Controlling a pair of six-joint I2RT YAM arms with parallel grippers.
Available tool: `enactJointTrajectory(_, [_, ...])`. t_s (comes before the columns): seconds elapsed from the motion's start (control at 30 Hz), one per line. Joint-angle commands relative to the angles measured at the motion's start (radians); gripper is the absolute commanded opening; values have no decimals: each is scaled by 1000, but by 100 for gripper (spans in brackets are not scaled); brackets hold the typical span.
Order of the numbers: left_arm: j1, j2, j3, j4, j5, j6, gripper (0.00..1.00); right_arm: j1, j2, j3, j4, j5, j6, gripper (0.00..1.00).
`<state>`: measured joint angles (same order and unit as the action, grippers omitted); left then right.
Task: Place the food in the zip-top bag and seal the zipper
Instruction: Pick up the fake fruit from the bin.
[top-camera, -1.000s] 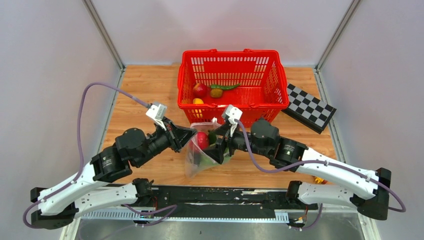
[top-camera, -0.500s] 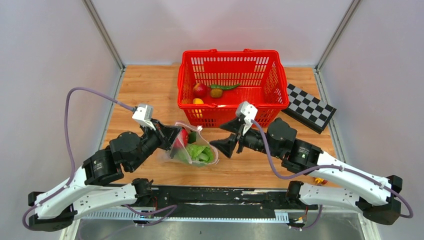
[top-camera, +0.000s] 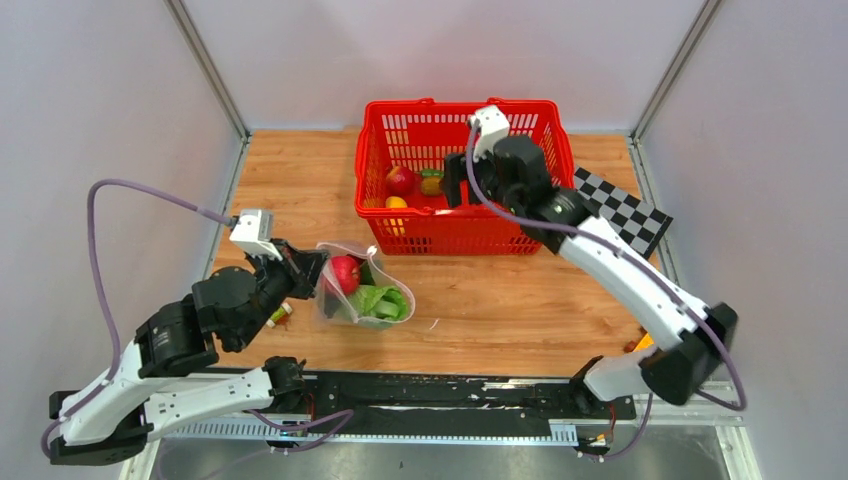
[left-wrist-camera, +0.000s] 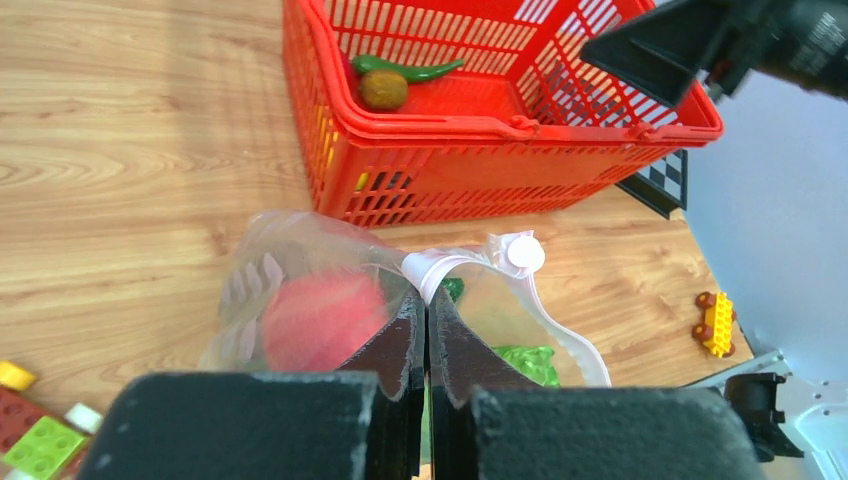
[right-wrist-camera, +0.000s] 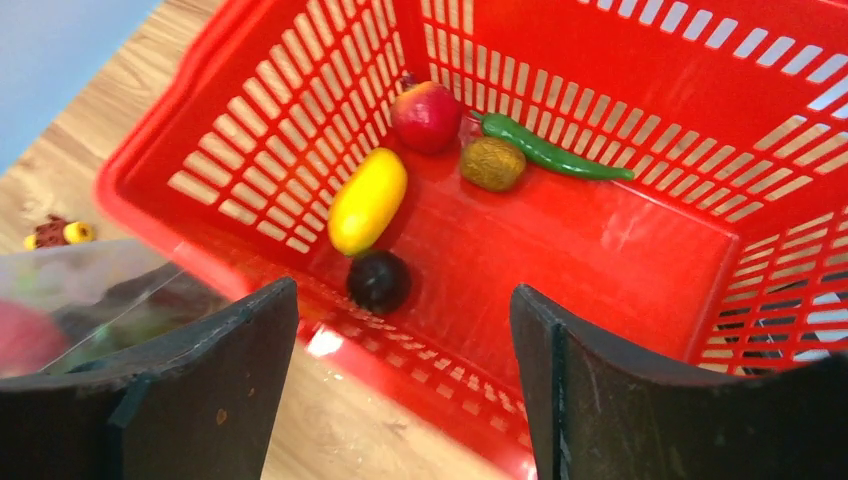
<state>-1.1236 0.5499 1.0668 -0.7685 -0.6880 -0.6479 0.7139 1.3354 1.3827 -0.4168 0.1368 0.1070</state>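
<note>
I'm clamping my left pincer (left-wrist-camera: 427, 335) on the mouth of the clear crinkly zip-top bag (left-wrist-camera: 290, 250), probably on its pale zipper strip (left-wrist-camera: 445, 260). The bag is hanging near the red plastic mesh basket (left-wrist-camera: 480, 190). My right pincer (right-wrist-camera: 402, 300) is hanging spread apart over it, yellow toy lemon (right-wrist-camera: 367, 200) inside.

— Colours, go!
— Red mesh basket (top-camera: 520, 130); yellow lemon (right-wrist-camera: 368, 200), green chili (right-wrist-camera: 552, 150).
— And the rest?
— Clear zip-top bag (left-wrist-camera: 250, 285), whitish ovals; red apple (left-wrist-camera: 322, 320), green lettuce (top-camera: 378, 301). My left tool (left-wrist-camera: 427, 310) is black. Desk (top-camera: 300, 170): pale wood grain.
</note>
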Motion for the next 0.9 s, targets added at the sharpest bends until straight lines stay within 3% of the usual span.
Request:
enactJointTrajectory(0.0, [-2, -22, 82, -42, -56, 21, 0, -95, 182, 202, -128, -167, -3, 80])
enactJointTrajectory(0.13, [-2, -18, 96, -36, -18, 28, 0, -145, 396, 388, -212, -311, -21, 88])
enactJointTrajectory(0.33, [-1, 25, 99, -25, 34, 42, 0, -155, 744, 720, -405, -481, -38, 88])
enactJointTrajectory(0.57, [-1, 10, 58, 10, 23, 55, 0, -152, 930, 870, -402, -549, 26, 89])
enactJointTrajectory(0.87, [-1, -10, 31, 14, 22, 34, 0, -129, 1012, 835, -358, -577, 42, 89])
